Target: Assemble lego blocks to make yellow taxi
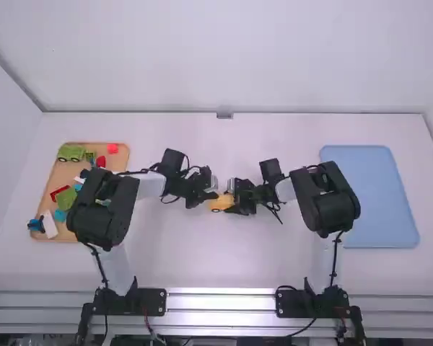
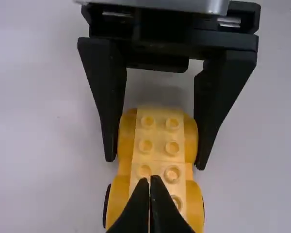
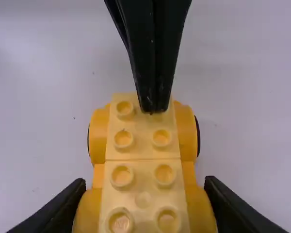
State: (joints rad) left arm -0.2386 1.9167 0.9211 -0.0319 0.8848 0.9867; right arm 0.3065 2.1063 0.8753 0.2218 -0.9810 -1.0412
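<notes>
White surface [image 1: 224, 267], plain, with a pale wall [image 1: 224, 58] behind it. The yellow taxi body [image 3: 142, 165] lies between the two claws, its long axis running along the line from one to the other. The right claw [image 3: 144, 181] holds the taxi body by its flanks at the end nearer to it, one finger against each side. The left claw [image 2: 150, 179] is closed on itself, fingertips together and pointing at the studs of the opposite end, where black wheels [image 3: 198, 136] show at the sides; whether the tips touch a stud cannot be told. The coming move turns on this alignment: the left claw probably serves to press the top blocks home while the right claw steadies the body, and pressure away from the centre line could tip it. Well to the left of the left claw, a tan tray [image 1: 63, 174] contains a green wheeled piece [image 1: 71, 153], a green block [image 1: 66, 198], red blocks [image 1: 112, 148], a white piece [image 1: 49, 225] and blue parts [image 1: 36, 225]. Beyond the right claw, on its right, lies a blue tray [image 1: 375, 202].
</notes>
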